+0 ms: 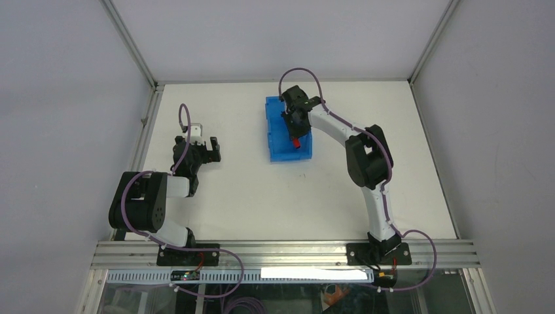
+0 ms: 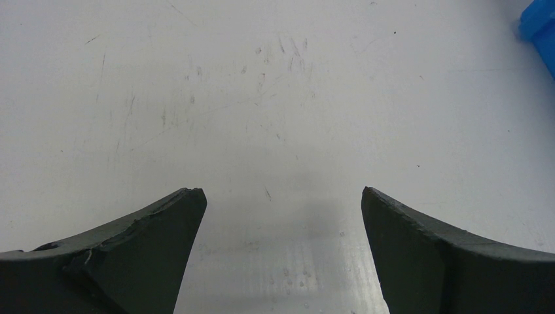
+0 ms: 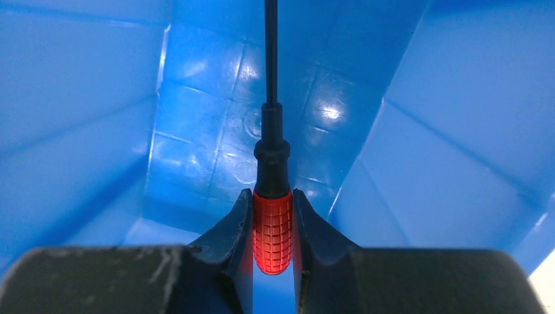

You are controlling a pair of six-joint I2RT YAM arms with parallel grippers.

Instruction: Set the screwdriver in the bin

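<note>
The blue bin point(image 1: 280, 140) sits at the back middle of the table. My right gripper point(image 1: 294, 129) is over it, shut on the screwdriver point(image 1: 296, 141). In the right wrist view the red handle point(image 3: 272, 230) is clamped between my right gripper's point(image 3: 272, 199) two black fingers, and the thin black shaft point(image 3: 269, 52) points away over the bin's blue floor point(image 3: 203, 150), inside its walls. My left gripper point(image 1: 204, 146) is open and empty over bare table on the left; in its wrist view point(image 2: 283, 196) the jaws stand wide apart.
The bin's corner point(image 2: 540, 26) shows at the top right of the left wrist view. White enclosure walls and metal frame rails point(image 1: 139, 131) border the table. An aluminium rail point(image 1: 281, 252) runs along the near edge by the arm bases.
</note>
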